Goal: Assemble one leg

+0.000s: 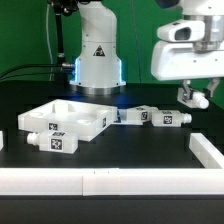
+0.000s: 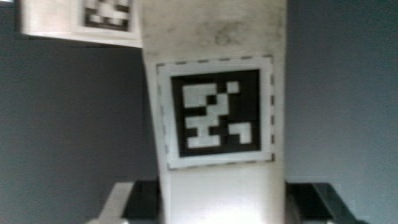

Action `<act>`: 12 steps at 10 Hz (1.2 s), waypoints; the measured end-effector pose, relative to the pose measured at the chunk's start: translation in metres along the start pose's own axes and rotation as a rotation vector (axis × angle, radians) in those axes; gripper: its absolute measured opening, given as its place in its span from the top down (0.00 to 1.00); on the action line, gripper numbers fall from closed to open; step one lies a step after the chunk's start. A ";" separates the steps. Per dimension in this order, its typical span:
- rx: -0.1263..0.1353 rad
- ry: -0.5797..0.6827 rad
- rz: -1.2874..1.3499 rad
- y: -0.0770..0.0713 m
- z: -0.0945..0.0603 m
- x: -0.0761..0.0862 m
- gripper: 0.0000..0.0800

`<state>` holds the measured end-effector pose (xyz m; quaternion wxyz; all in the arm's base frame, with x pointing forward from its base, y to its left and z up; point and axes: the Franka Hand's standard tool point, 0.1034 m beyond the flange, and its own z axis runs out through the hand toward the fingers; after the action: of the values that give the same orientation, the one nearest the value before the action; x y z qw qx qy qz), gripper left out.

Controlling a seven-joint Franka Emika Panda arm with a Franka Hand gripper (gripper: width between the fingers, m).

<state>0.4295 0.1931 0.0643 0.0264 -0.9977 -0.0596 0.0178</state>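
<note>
Leg (image 2: 214, 90) was pinched in the tool (image 2: 222, 203) near the table's (image 1: 150, 145) edge at the exterior view's right; the tabletop (image 1: 60, 118) bore none yet; other legs (image 1: 165, 117) lay loose.

The leg (image 2: 214, 110) is blurred and cut off by the wrist view's edges.

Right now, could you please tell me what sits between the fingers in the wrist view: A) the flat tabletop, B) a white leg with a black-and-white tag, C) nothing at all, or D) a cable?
B: the leg, with its square tag facing the camera, fills the middle of the wrist view, and the fingers sit against its sides at one end.
</note>
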 end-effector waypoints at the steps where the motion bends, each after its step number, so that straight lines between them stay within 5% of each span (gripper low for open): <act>1: 0.003 -0.009 0.013 -0.008 0.010 0.002 0.64; 5: 0.018 -0.011 0.023 -0.021 0.030 0.020 0.64; 12: 0.013 -0.027 0.003 -0.008 0.050 0.003 0.64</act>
<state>0.4297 0.2043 0.0151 0.0318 -0.9973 -0.0582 0.0319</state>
